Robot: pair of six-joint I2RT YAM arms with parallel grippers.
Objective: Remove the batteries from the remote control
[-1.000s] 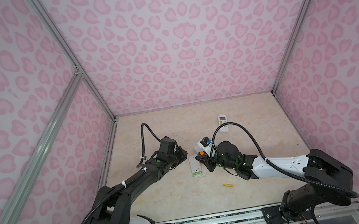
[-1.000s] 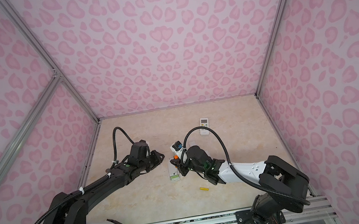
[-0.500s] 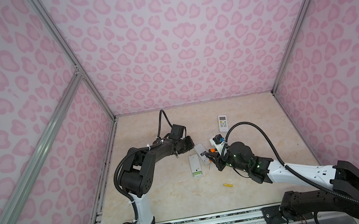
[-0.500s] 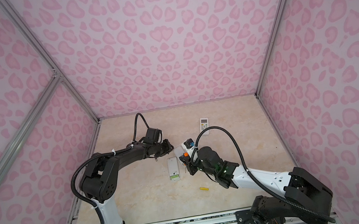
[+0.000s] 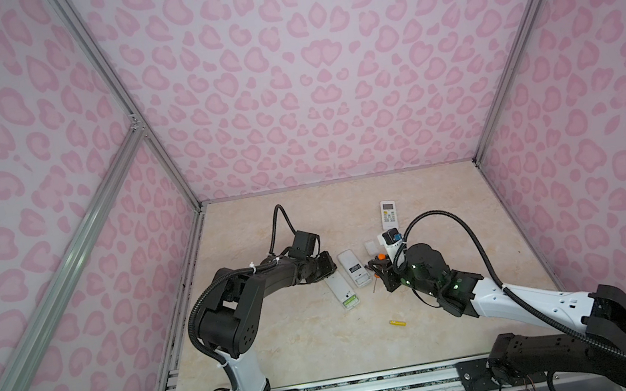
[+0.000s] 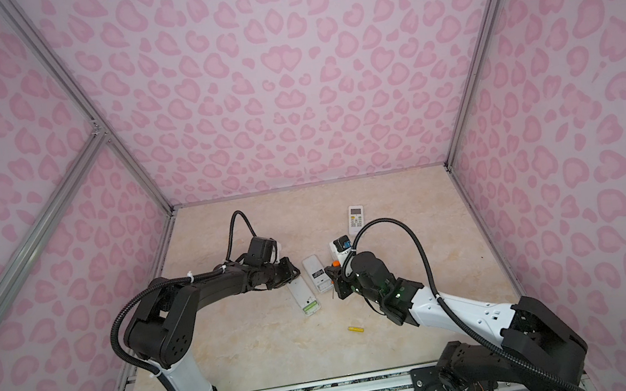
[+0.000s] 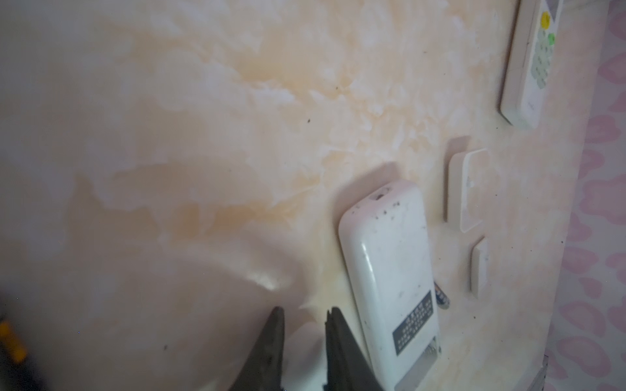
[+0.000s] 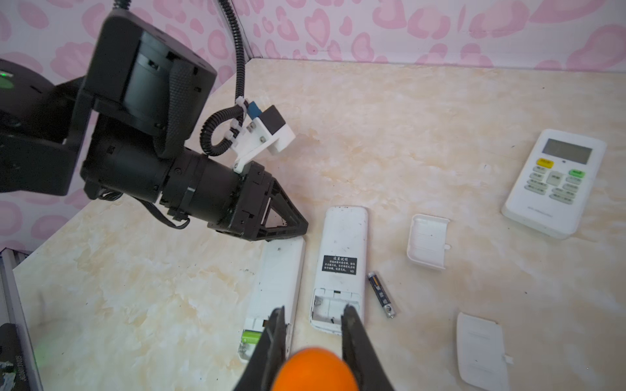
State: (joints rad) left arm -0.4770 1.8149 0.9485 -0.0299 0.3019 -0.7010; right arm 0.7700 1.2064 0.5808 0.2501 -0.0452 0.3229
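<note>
Two white remotes lie face down side by side. One remote [image 8: 281,274] has a green battery [image 8: 251,338] in its open bay. The other remote [image 8: 343,243] has an empty bay, and a black battery [image 8: 381,294] lies loose beside it. A yellow battery [image 5: 397,322] lies nearer the front. My left gripper [image 7: 305,311] is over the far end of the green-battery remote [image 5: 340,291], jaws slightly apart with nothing between them. My right gripper [image 8: 314,309] hovers to the right of the two open remotes, shut on the orange-handled screwdriver [image 8: 315,369].
A third remote [image 8: 555,182] lies face up toward the back wall. Two white covers [image 8: 427,242] [image 8: 481,352] lie right of the open remotes. The left arm [image 5: 265,281] stretches low across the table's left half.
Over the last second my right gripper has carried the screwdriver to the right, uncovering the empty-bay remote. My left gripper has come down to the far end of the green-battery remote.
</note>
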